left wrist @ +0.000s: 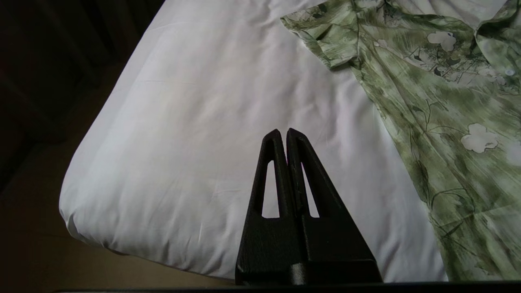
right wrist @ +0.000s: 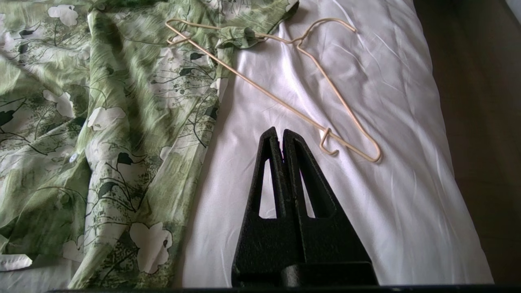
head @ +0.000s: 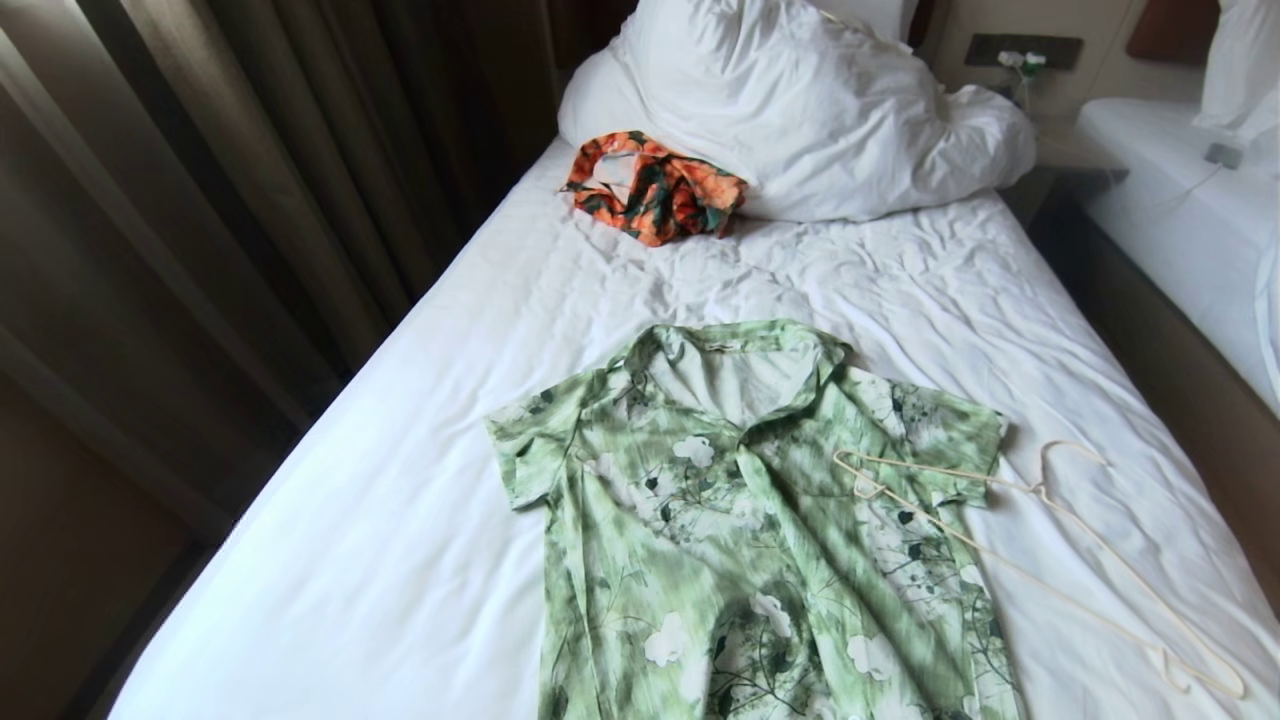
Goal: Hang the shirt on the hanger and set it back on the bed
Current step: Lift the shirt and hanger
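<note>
A: So, where does the shirt [head: 745, 520] lie?

B: Spread flat on the bed [head: 400, 500], in the lower middle of the head view, collar toward the top of the frame, front side up, sleeves out to both sides. Its hem runs off the bottom edge. It is light green with white flowers and dark leaves.

A: And the hanger [head: 1040, 545]?

B: At the lower right of the head view, flat on the white sheet. One end of the cream wire rests over the right side of the shirt's chest; the other end reaches toward the bottom right corner. The hook curves up just beside the right-hand sleeve.

A: What about the claws?

B: Neither arm shows in the head view. In the left wrist view the left gripper [left wrist: 283, 131] has its two black fingers pressed together, holding nothing, over bare sheet near the bed's edge, with the shirt's sleeve off to the upper right of that frame. In the right wrist view the right gripper [right wrist: 280, 130] is likewise closed tight and empty, above the sheet between the shirt's side and the hanger's near end, close to the wire; whether it touches the sheet I cannot tell.

A: Anything else on the bed?

B: An orange-and-dark-green garment [head: 652, 188] lies crumpled at the upper middle, against the bunched white duvet [head: 800, 110]. A second bed [head: 1190, 220] sits at the upper right.
</note>
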You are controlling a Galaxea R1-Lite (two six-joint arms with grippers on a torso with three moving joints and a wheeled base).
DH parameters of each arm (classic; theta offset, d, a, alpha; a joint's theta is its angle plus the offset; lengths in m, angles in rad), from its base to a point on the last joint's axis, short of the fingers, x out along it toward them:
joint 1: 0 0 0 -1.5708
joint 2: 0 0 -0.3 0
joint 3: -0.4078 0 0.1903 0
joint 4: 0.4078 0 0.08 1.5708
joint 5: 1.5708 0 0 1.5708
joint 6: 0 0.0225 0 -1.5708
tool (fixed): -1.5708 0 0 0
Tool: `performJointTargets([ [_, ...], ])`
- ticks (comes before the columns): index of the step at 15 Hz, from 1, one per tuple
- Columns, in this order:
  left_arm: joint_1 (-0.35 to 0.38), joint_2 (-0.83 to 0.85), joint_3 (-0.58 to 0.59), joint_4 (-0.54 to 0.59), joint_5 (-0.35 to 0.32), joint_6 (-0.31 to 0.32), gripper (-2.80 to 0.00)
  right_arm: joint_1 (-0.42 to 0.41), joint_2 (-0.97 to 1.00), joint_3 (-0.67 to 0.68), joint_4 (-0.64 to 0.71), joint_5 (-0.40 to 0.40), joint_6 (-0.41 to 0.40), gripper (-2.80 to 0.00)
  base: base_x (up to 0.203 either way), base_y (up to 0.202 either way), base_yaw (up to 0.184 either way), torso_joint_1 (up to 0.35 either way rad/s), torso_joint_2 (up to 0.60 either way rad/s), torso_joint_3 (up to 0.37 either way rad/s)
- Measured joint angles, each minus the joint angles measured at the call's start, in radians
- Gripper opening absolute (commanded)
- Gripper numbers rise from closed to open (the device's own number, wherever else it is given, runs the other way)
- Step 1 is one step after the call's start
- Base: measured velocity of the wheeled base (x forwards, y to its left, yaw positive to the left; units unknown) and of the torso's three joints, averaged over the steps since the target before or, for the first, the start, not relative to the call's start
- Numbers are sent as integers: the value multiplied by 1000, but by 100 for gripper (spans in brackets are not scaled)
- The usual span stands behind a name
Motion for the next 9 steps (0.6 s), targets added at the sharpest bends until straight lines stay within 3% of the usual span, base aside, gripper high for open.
performJointTargets([
  [9,0,0,0,0,0,0,-280,0,0,-1,5,-1,-3,-280,0,0,0,0,0,0],
])
